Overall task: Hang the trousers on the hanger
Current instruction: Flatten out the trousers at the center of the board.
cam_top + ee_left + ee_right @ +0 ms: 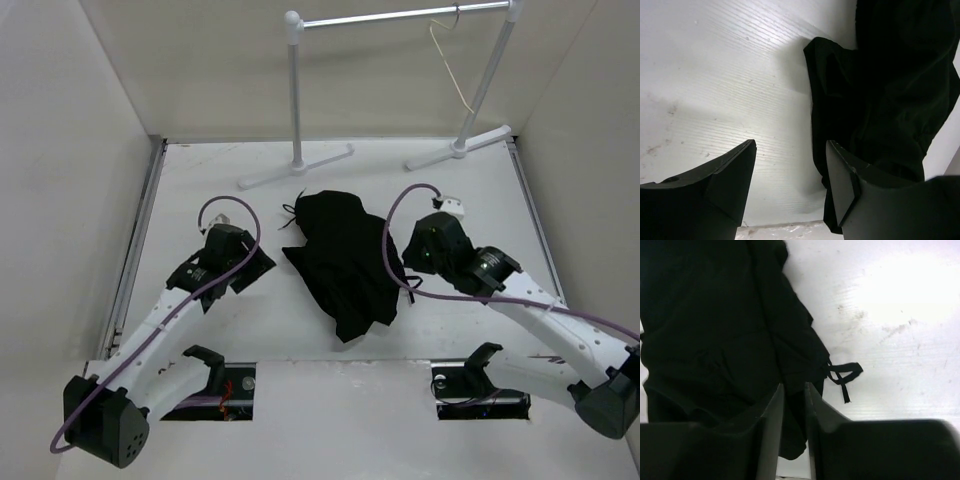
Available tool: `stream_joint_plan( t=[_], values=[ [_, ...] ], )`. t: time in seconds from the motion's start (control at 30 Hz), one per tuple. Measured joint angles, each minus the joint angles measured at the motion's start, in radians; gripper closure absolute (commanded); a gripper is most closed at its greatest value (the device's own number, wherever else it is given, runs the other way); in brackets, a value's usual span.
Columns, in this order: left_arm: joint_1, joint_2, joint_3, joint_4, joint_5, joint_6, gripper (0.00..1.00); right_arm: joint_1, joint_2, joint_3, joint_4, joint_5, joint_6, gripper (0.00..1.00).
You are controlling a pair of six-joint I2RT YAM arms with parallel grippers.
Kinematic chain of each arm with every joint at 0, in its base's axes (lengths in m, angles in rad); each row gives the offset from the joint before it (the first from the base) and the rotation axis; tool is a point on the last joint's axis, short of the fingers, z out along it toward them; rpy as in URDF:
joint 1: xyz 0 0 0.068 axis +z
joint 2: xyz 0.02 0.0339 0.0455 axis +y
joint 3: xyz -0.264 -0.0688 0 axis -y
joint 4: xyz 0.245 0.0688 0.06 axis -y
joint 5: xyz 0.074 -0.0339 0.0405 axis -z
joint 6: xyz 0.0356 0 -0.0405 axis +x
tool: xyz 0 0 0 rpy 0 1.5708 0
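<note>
The black trousers (345, 262) lie in a crumpled heap in the middle of the white table. The pale cream hanger (450, 62) hangs by its hook from the rail at the back right. My left gripper (260, 264) is open and empty, just left of the heap. In the left wrist view the gripper (790, 152) has bare table between its fingers, and the trousers (890, 90) lie beside the right finger. My right gripper (402, 264) is at the heap's right edge. In the right wrist view this gripper (794, 392) is slightly open above the trousers (715, 330), next to the drawstring (845, 374).
The white-and-silver rail stand (296, 95) stands across the back of the table on two T-shaped feet (460, 145). White walls close in the left, right and back sides. Two black arm mounts (205, 362) sit at the near edge.
</note>
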Motion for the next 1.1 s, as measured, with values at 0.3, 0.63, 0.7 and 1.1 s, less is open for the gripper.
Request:
stream_joint_plan(
  t=[0.3, 0.63, 0.7, 1.1],
  values=[
    [-0.251, -0.019, 0.002, 0.067, -0.037, -0.064, 0.55, 0.050, 0.186, 0.149, 0.089, -0.024, -0.113, 0.76],
    [-0.588, 0.051, -0.008, 0.178, -0.115, -0.162, 0.39, -0.029, 0.652, 0.538, 0.212, -0.204, -0.229, 0.33],
    [-0.603, 0.047, -0.024, 0.208, -0.119, -0.187, 0.26, -0.034, 0.760, 0.628, 0.236, -0.217, -0.264, 0.19],
    [-0.566, 0.363, -0.100, 0.490, -0.027, -0.248, 0.92, -0.077, 1.212, 0.956, 0.206, -0.297, -0.312, 0.97]
  ],
)
